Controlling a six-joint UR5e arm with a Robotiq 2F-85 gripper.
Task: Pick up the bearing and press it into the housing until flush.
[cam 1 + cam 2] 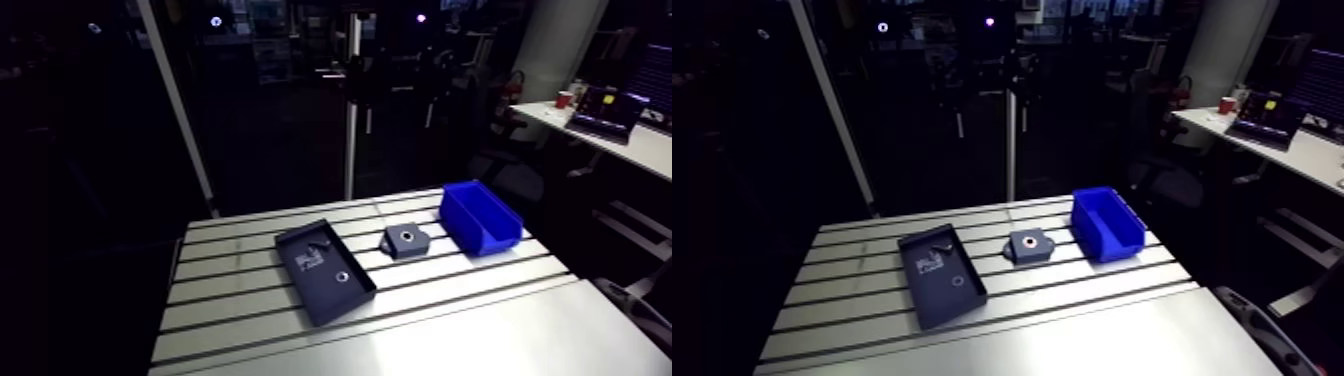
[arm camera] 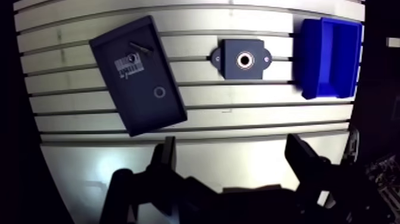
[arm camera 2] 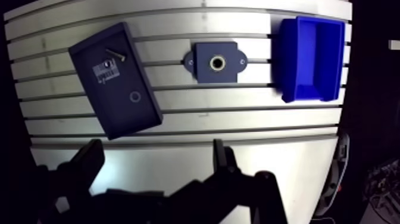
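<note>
A small ring-shaped bearing (image 2: 159, 92) lies in a dark flat tray (image 2: 146, 116) on the slotted table. The dark grey housing (image 2: 231, 68) sits beside the tray, flat on the table, with a round bore in its middle that shows a light rim. In the wrist view my gripper (image 2: 235, 158) hangs high over the table's near edge, well short of both tray and housing. It is open, and nothing is between its fingers (image 2: 166, 156). In the arm view the bearing (image 1: 342, 276) and housing (image 1: 406, 240) show, but the gripper does not.
A blue bin (image 2: 309, 59) stands on the far side of the housing from the tray, near the table's end. The tray also holds a small pin (image 2: 141, 46) and a white label (image 2: 128, 64). A smooth plate (image 1: 480, 340) forms the table's near part.
</note>
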